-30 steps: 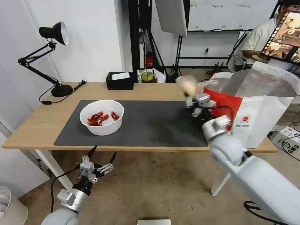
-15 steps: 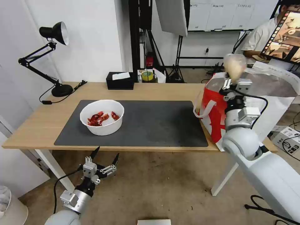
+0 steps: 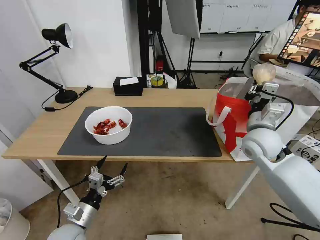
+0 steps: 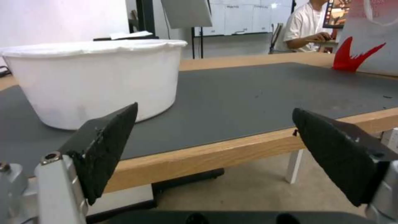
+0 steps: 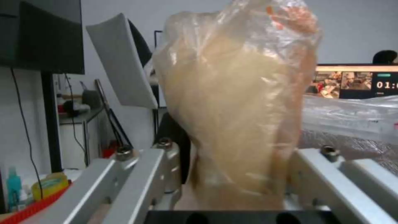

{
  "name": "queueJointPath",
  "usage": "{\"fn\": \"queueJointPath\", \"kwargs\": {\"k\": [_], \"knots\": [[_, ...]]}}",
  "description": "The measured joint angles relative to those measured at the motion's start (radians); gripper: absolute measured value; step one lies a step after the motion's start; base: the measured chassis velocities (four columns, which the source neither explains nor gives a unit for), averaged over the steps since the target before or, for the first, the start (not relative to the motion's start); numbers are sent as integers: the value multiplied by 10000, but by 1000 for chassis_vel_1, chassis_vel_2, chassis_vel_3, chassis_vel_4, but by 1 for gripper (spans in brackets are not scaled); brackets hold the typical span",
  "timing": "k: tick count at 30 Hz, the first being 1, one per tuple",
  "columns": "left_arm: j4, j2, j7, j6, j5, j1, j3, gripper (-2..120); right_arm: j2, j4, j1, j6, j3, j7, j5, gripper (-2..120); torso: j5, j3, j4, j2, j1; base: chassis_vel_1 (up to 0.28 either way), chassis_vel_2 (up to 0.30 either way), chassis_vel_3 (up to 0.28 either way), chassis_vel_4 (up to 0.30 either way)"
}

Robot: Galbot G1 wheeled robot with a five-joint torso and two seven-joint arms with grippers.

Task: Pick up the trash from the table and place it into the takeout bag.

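Observation:
My right gripper (image 3: 261, 87) is opening around a small knotted clear bag (image 3: 263, 73) of pale scraps, held up above the open mouth of the takeout bag (image 3: 233, 116) at the table's right end. In the right wrist view the clear bag (image 5: 236, 102) stands between the metal fingers (image 5: 136, 180). A white bowl (image 3: 108, 125) of red crayfish shells sits on the left part of the dark mat (image 3: 166, 133). My left gripper (image 3: 111, 167) hangs open just in front of the table's (image 3: 40, 126) front edge, facing the bowl (image 4: 91, 81) from low down.
A black desk lamp (image 3: 56, 60) stands at the back left and a black tissue box (image 3: 127, 86) at the back edge. The takeout bag's white strap (image 3: 218, 115) droops toward the mat. A person sits at a screen behind the bag.
The right arm carried the clear bag from above the mat's right edge up and rightward over the takeout bag's mouth. The left gripper barely moved.

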Motion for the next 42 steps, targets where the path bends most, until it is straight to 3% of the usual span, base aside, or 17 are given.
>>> {"fn": "queueJointPath", "kwargs": {"k": [14, 20, 38, 42], "knots": [[53, -19, 2, 4, 9, -25, 55, 100, 103, -53, 137, -51, -245, -64, 84, 84, 0, 0, 0, -1, 0, 0, 0, 0, 0], [52, 17, 2, 5, -3, -57, 43, 100, 105, -42, 129, -59, -265, -124, 101, 99, 0, 0, 0, 0, 0, 0, 0, 0, 0], [18, 79, -4, 21, -80, -146, -14, 100, -137, 243, 331, 141, -282, -600, 350, 100, -1, 0, 1, -1, 0, 0, 0, 0, 0], [1, 4, -6, 22, -48, -86, -27, 100, -390, 857, 48, 512, -122, -1838, 1105, 100, -3, 0, 4, 0, 0, 0, 0, 0, 0]]}}
